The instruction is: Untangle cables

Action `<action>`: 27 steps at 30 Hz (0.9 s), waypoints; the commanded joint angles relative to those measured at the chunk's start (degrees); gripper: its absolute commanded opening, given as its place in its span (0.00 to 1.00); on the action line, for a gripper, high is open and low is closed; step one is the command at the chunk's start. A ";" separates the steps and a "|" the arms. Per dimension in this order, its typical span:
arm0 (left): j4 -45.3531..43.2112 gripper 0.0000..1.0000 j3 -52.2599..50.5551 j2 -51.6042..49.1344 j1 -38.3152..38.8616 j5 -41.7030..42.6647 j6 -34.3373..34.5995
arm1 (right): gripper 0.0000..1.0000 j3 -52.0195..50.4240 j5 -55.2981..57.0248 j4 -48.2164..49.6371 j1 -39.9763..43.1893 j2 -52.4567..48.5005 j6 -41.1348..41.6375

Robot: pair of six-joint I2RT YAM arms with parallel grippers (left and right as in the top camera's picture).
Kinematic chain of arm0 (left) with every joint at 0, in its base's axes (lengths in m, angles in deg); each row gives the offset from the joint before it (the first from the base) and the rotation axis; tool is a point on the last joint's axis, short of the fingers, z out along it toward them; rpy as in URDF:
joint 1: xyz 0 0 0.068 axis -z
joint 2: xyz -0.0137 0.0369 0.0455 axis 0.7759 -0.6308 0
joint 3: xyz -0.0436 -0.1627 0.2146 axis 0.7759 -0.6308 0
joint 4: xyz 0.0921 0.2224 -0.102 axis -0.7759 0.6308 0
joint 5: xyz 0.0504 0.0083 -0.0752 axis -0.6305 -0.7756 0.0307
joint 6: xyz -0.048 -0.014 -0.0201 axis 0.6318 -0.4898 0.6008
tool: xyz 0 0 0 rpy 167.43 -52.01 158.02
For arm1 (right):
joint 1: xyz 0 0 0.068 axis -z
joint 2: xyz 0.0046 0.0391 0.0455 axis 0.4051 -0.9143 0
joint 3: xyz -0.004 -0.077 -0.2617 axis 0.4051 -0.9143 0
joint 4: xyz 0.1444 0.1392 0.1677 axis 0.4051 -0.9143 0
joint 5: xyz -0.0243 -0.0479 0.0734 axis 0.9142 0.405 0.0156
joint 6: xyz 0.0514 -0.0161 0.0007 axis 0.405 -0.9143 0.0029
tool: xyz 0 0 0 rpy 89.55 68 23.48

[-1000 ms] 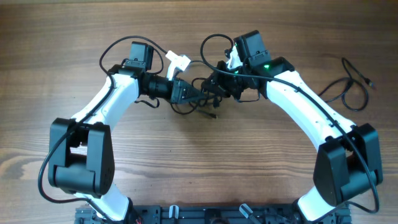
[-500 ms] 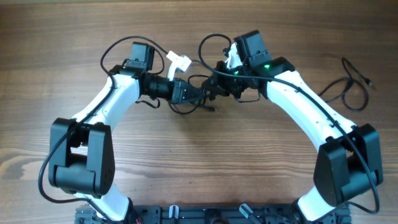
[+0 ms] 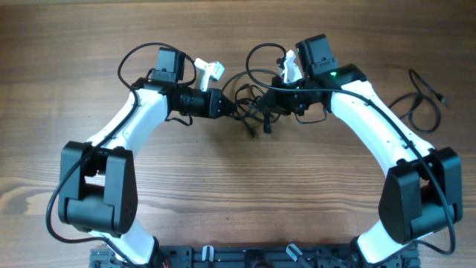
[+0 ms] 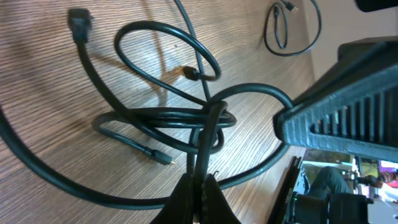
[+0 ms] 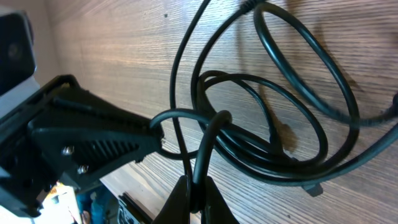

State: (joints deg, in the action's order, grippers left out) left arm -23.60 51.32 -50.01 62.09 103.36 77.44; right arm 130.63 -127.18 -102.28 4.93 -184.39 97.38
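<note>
The tangled black cables [image 3: 253, 112] hang in a knotted clump between my two grippers at the table's far middle. From the left, my left gripper [image 3: 233, 110] is shut on one strand of the cables [image 4: 168, 115], which rises from between its fingertips [image 4: 200, 186]. My right gripper [image 3: 272, 106] comes from the right, opposite the left one and close to it. It is shut on a thicker strand, with a thin strand beside it [image 5: 194, 185]. Loops of the cables [image 5: 280, 124] spread above the wood, small plug ends dangling.
A separate loose black cable [image 3: 420, 100] lies on the wooden table at the far right, also visible as a cable [image 4: 283, 31] in the left wrist view. The right gripper's body [image 4: 348, 93] and the left gripper's body [image 5: 93, 137] each crowd the other's view.
The right gripper has moved a little to the right. The right gripper has closed further. The clump now stretches wider between the grippers.
</note>
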 commanded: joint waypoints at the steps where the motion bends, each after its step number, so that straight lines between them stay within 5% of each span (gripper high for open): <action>1: -0.20 0.04 0.50 0.15 -0.83 -3.54 1.49 | 0.04 -0.39 -3.02 -0.26 0.20 0.81 -6.14; 7: -0.39 0.04 0.50 0.15 -0.81 -3.50 3.17 | 0.06 -0.39 -2.38 1.86 0.17 0.81 -0.61; 14: -0.39 0.04 0.50 0.15 -0.81 -3.50 3.17 | 0.29 -0.39 -3.02 7.17 0.07 0.81 7.67; 21: -0.59 0.04 0.50 0.15 -0.81 -3.50 4.17 | 0.34 -0.74 -3.02 4.94 -0.90 0.81 9.33; 24: -0.63 0.04 0.50 0.15 -0.81 -3.50 4.22 | 0.34 -1.92 -1.46 6.23 -3.15 0.37 15.26; 27: -0.63 0.04 0.50 0.15 -0.81 -3.50 4.22 | 0.36 -5.27 6.88 12.09 -6.36 0.07 29.99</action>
State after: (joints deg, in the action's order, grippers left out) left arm -23.99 51.34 -50.01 61.70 100.17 81.09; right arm 128.45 -127.46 -94.00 1.02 -184.39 113.36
